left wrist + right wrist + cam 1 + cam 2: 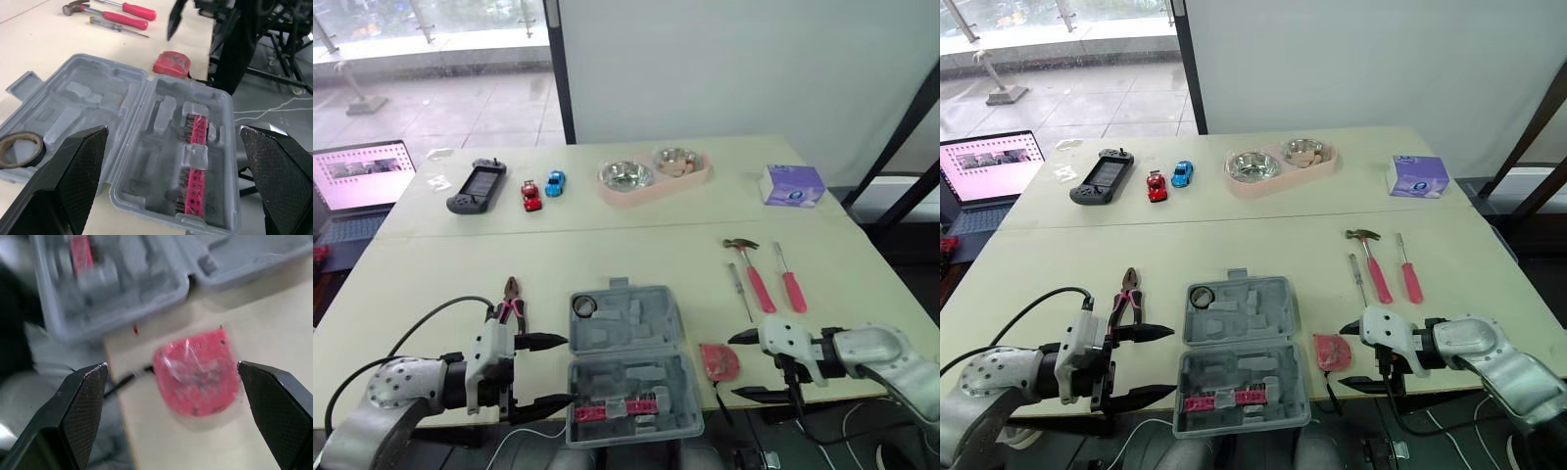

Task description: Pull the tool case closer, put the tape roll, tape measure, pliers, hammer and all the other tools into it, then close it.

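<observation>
The grey tool case lies open at the table's front middle, its near half reaching the front edge. A tape roll sits in its far half and a red bit strip in its near half. My left gripper is open, its fingertips at the case's left side. The red tape measure lies just right of the case, and my open right gripper points at it from the right with the fingers either side of it. Pliers lie left of the case. A hammer and two screwdrivers lie at right.
Along the back stand a pink double bowl, a tissue box, two toy cars and a game controller. A laptop sits off the table's left. Cables hang below the front edge.
</observation>
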